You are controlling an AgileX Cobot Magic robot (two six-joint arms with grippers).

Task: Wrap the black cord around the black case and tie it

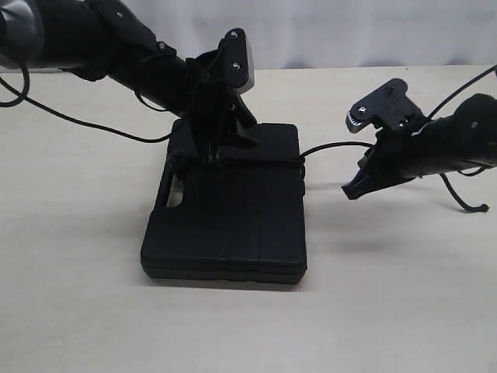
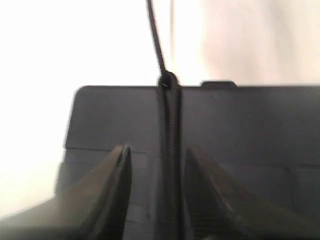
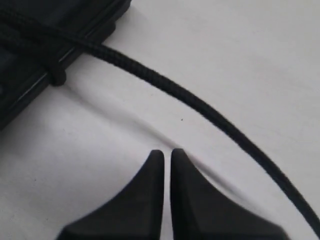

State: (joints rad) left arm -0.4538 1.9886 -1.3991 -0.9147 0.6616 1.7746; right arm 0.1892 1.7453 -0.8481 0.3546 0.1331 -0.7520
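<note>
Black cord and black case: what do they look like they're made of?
The black cord looks like braided textile fibre, matte: a woven texture shows along it. The black case looks like moulded hard plastic, matte: rounded corners, straight seams, dull sheen.

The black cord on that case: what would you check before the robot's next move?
1. The black cord lies across the black case: ok.
2. The left gripper is open, with a finger on either side of the cord: ok.
3. The right gripper grips the cord: not ok; it is shut on nothing, and the cord passes beyond its tips.
4. The case sits flat on the table: ok.
5. The cord is tied: cannot tell.
</note>
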